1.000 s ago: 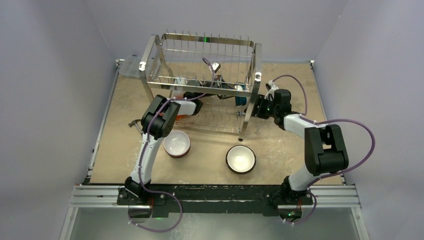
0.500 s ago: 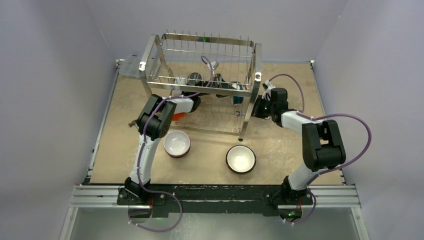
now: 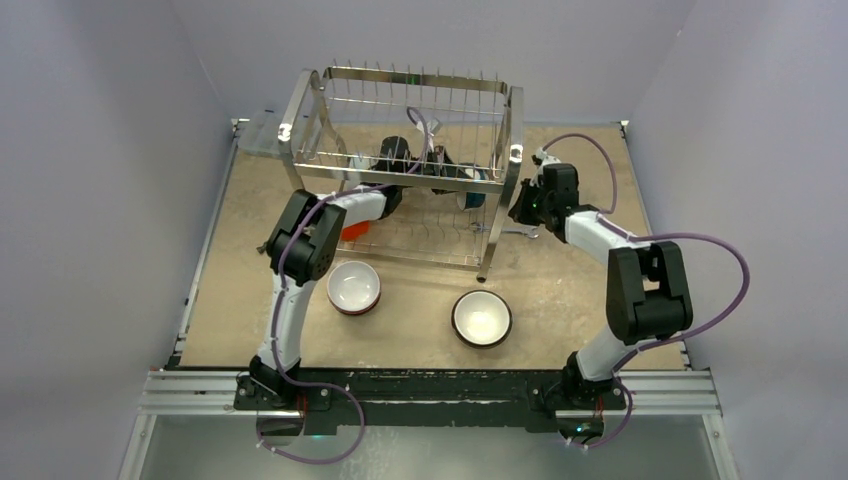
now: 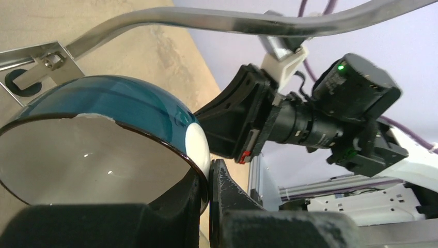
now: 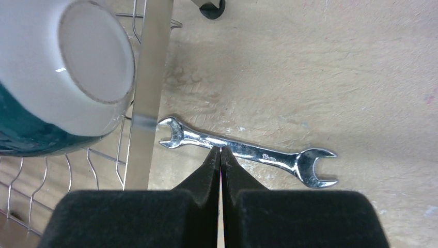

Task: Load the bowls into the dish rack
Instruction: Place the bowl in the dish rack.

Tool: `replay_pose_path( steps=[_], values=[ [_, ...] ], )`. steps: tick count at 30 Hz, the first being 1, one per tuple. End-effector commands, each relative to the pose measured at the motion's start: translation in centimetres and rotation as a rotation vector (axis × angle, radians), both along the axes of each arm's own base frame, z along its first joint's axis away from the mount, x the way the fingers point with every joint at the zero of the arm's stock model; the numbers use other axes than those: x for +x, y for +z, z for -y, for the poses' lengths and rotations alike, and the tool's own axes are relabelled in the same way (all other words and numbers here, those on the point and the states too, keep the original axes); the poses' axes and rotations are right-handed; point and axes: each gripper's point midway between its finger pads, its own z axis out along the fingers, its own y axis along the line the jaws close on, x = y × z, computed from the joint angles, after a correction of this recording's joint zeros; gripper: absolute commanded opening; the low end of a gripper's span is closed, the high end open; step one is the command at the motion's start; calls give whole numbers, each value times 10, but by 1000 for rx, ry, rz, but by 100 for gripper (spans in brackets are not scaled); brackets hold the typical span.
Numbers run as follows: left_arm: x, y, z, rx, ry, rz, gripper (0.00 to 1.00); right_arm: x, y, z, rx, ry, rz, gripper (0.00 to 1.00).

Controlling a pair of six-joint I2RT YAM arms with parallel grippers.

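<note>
A teal bowl (image 4: 111, 106) with a white inside hangs inside the dish rack (image 3: 400, 105), near its right end. My left gripper (image 4: 210, 168) is shut on that bowl's rim, one finger inside and one outside. From the right wrist view I see the bowl's white underside (image 5: 95, 57) behind a rack post (image 5: 152, 77). My right gripper (image 5: 220, 151) is shut on nothing, just outside the rack's right end (image 3: 522, 213). Two white-inside bowls (image 3: 354, 287) (image 3: 482, 318) sit on the table in front of the rack. An orange bowl (image 3: 352, 231) lies in the lower tier.
A steel wrench (image 5: 248, 152) lies on the table just beyond my right fingertips. A clear plastic box (image 3: 258, 135) stands at the back left, beside the rack. The walls close in the table on three sides.
My right gripper has closed and shifted slightly toward the back beside the rack's end. The left arm has stayed in the rack with the teal bowl.
</note>
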Motion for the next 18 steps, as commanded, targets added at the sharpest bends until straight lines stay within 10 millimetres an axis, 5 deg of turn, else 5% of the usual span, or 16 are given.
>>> replay_pose_path(
  steps=[1,5,8,18],
  values=[
    [2,-10,-3,152,23,29,0,7,47,-5,-13,70,166,3],
    [3,-12,-3,162,16,31,0,-3,69,-28,67,200,283,36],
    [4,7,1,97,19,52,0,-10,81,-41,112,269,341,64],
    [-14,92,0,-253,-24,44,0,-15,96,-76,71,357,431,93]
  ],
)
